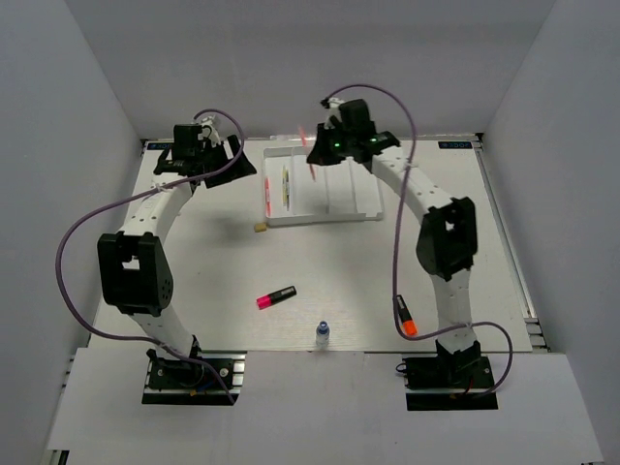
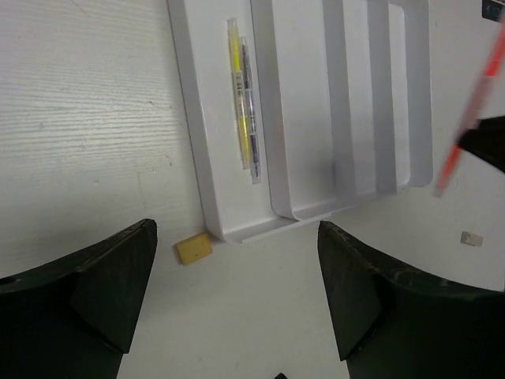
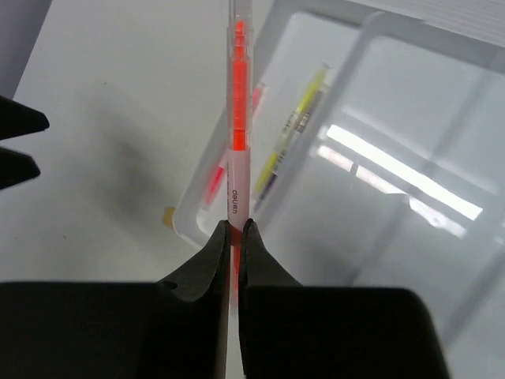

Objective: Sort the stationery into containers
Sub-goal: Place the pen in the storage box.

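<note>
- The right claw [image 3: 237, 227] is clenched on an orange pen [image 3: 237, 118], gripping it near its middle. The barrel projects on both sides of the fingertips.
- The orange pen is held clear of the surface [image 1: 213, 262], above the far left part of the white tray [image 1: 349, 194]. In the right wrist view its barrel crosses the tray's left wall.
- Key relation: the tray lies directly below and ahead of the right claw, and its compartments run near to far. The held pen's long axis sits at an angle to the yellow pen [image 3: 298, 126] that lies along the left compartment. Judgement: the pen needs turning parallel to the ridges before it is lowered and let go.
- The left compartment also holds a grey pen [image 2: 248, 103], which touches the yellow pen along its length.
- The left claw [image 2: 237, 292] is released, its fingers wide apart with nothing between them. It hovers just left of the tray.
- A beige eraser [image 2: 193, 249] lies on the surface just beside the tray's near left corner, closer to the left claw than to the right.
- Well apart, toward the near edge, lie the pink-ended highlighter [image 1: 276, 297], the blue-capped bottle [image 1: 322, 334] and the orange-ended highlighter [image 1: 405, 318].
</note>
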Controlling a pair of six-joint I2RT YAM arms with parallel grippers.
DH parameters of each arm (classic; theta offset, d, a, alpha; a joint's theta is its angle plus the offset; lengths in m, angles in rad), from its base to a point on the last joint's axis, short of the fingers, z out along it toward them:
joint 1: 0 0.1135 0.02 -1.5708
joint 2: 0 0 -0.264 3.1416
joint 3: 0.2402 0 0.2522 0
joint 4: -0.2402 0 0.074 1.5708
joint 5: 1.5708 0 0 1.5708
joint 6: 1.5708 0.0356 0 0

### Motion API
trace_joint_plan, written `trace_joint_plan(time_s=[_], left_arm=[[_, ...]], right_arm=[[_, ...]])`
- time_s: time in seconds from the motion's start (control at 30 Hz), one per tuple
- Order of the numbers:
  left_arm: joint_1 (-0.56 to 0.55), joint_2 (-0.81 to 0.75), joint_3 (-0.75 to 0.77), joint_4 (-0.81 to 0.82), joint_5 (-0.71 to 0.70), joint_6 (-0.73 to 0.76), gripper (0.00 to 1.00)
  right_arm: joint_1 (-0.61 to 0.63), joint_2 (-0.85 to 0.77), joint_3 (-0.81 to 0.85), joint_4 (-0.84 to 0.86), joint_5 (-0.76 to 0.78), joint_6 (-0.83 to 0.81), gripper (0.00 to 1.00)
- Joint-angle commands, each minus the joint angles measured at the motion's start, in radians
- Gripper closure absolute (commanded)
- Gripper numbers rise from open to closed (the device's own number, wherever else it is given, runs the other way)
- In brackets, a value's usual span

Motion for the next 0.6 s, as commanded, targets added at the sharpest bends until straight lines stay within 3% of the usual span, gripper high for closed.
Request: trace_joint_plan(time_s=[0.0,0.13,0.47,0.57], left_arm=[[0.01,-0.085,-0.026,0.05,0.046,-0.002,0.07],[0.019,-0.099,-0.046,0.053,0.053,-0.005,0.07],[0.019,-0.141,-0.107,0.079,0.076,-0.008,0.06],[0.019,-0.151,-0.109,0.068,0.077,0.01,0.05]], right_arm=[[0.063,0.152,0.157,0.044,0.0,0.006,1.0],[0.109,0.249,0.266,0.077,0.057,0.021,1.0],[0.174,0.372,0.293,0.108,0.098,0.073,1.0],[0.171,0.393,0.306,0.111,0.12,0.084,0.94]])
